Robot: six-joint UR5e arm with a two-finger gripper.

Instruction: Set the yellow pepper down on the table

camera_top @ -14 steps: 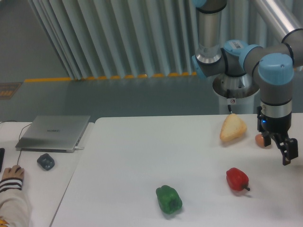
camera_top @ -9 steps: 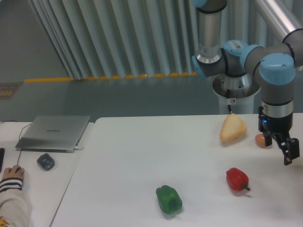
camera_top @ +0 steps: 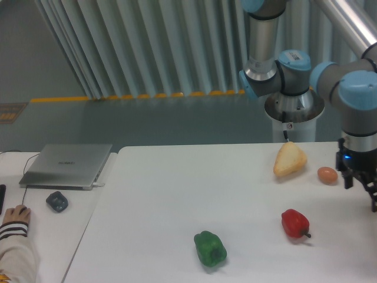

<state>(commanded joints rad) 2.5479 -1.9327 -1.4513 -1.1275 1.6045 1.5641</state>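
Green pepper (camera_top: 210, 248) low centre, red pepper (camera_top: 294, 223) lower right, bread (camera_top: 289, 160) and a small orange egg-like item (camera_top: 327, 174) further back on the table (camera_top: 177, 194). Gripper (camera_top: 366, 187) has slid right since earlier frames, now cut by the right edge; fingers are open. Yellow pepper not visible anywhere, so likely off-frame right, pickup still pending.

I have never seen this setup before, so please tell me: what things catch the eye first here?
The grey and blue robot arm at the right dominates, its gripper half cut off by the frame's right edge. On the white table lie a green pepper near the front, a red pepper to its right and a pale bread wedge behind.
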